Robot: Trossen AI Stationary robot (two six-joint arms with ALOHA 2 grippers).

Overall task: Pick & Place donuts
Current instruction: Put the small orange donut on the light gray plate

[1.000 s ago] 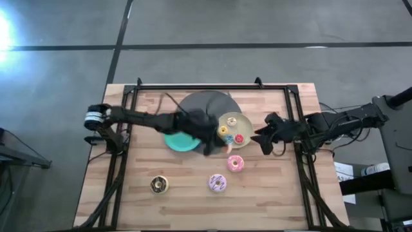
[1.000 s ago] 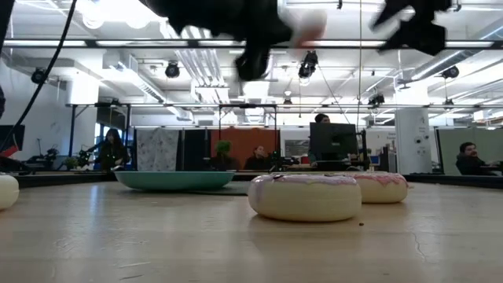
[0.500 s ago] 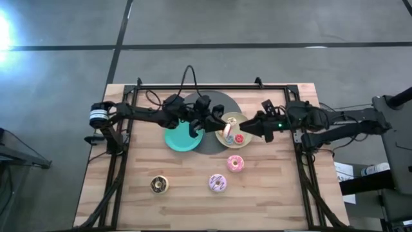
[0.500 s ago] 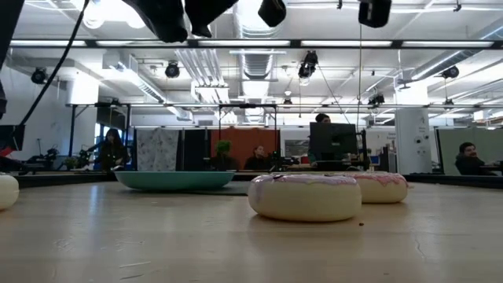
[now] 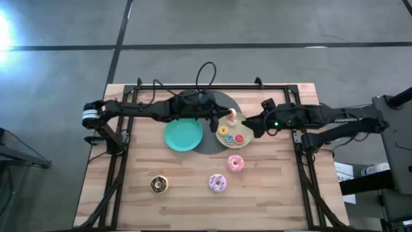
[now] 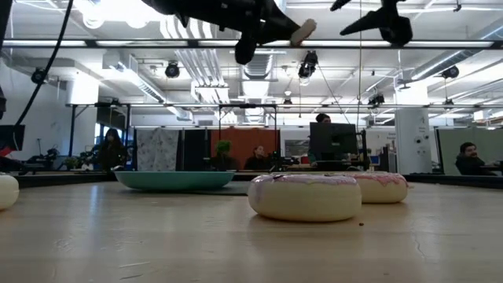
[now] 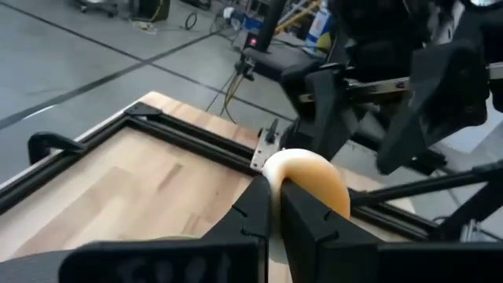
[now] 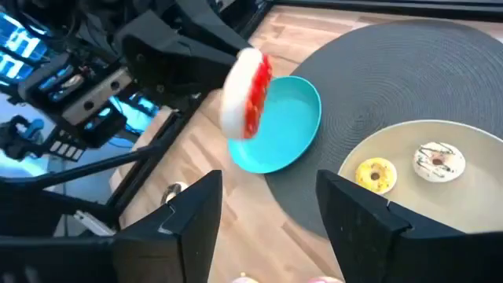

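A small red-iced toy ring donut with a cream underside (image 7: 306, 179) is clamped edge-on between the fingers of the left gripper (image 7: 275, 206), which is held in the air over the edge of the beige round plate (image 5: 243, 122). In the right wrist view the same donut (image 8: 245, 93) is seen lifted clear of the table, above the teal round plate (image 8: 287, 126). The right gripper (image 5: 246, 125) is placed at the beige plate's other side, pointing toward the left gripper, its dark fingers (image 8: 354, 212) spread apart with nothing between them.

On the beige plate small donuts are lying flat: a tiny yellow one (image 8: 375, 174) and a white chocolate-drizzled one (image 8: 439, 159) beside it. The beige plate is resting on a round dark woven mat (image 5: 205, 103), and the teal plate (image 5: 183, 135) is overlapping that mat's edge, just beside the beige plate.

Nearer the table's front edge, away from the beige plate, three larger donuts are set apart from one another: a pink one (image 5: 235, 163), a lilac sprinkled one (image 5: 217, 183), and a dark chocolate one (image 5: 159, 185).
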